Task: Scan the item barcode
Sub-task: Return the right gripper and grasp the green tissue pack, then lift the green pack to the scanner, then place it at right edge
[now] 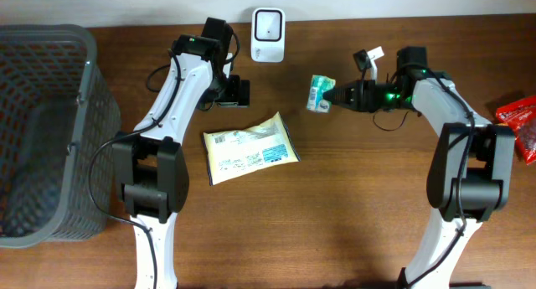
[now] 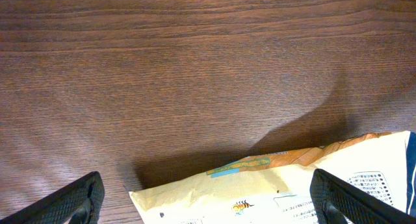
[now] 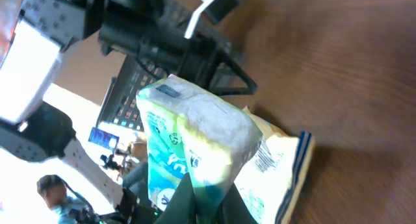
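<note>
While you look down from overhead, the dark brown wood-grain table [image 1: 352, 222] fills nearly the whole view, with a pale strip of wall along the far edge. On your left, a dark grey plastic mesh basket [image 1: 42, 138] stands at the table's side. At the far edge, near the middle, there's the white rounded barcode scanner [image 1: 268, 23]. A flat pale-yellow packet with a blue label [image 1: 249, 147] lies on the wood between the two arms, and a red crinkly packet [image 1: 521, 121] sits at the right edge. The room beyond the table, seen from the right wrist, is bright and too blurred to read.

Now your item: the small soft green-and-white packet [image 1: 319, 93] sits just right of the scanner and apart from it, at the tip of your right gripper [image 1: 331, 95]. That gripper is clamped onto its lower end. From the right wrist, the packet [image 3: 188, 133] looks puffy and slightly crumpled, white on top, with green and blue print down one side and a small dark label near the upper edge.

Your left gripper [image 1: 239, 92] is spread wide and holds nothing. Its black fingertips [image 2: 71, 201] hover above the table near the yellow packet's edge.
</note>
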Robot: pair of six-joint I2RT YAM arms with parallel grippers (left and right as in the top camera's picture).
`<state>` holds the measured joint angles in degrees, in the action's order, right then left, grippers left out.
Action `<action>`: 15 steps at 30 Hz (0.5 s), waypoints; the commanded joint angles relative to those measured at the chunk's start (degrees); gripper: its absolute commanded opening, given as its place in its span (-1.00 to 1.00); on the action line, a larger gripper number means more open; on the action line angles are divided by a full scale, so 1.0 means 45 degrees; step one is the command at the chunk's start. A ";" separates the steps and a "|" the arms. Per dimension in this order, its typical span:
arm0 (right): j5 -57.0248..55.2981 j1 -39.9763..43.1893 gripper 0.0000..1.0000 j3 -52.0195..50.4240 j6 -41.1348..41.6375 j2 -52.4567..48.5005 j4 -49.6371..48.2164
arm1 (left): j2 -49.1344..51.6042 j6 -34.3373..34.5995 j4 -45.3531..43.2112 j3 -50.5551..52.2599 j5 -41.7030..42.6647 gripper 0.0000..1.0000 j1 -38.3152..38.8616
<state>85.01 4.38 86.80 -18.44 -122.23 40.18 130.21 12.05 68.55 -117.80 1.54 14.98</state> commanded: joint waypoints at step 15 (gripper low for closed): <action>-1.7646 -0.3410 -0.92 0.5629 1.1691 -0.0063 -0.4056 | 0.0117 0.0160 0.0015 0.0000 0.0136 0.98 -0.0029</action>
<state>32.23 -5.52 106.32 37.74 -122.96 18.46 130.21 12.03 68.58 -117.80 1.56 14.98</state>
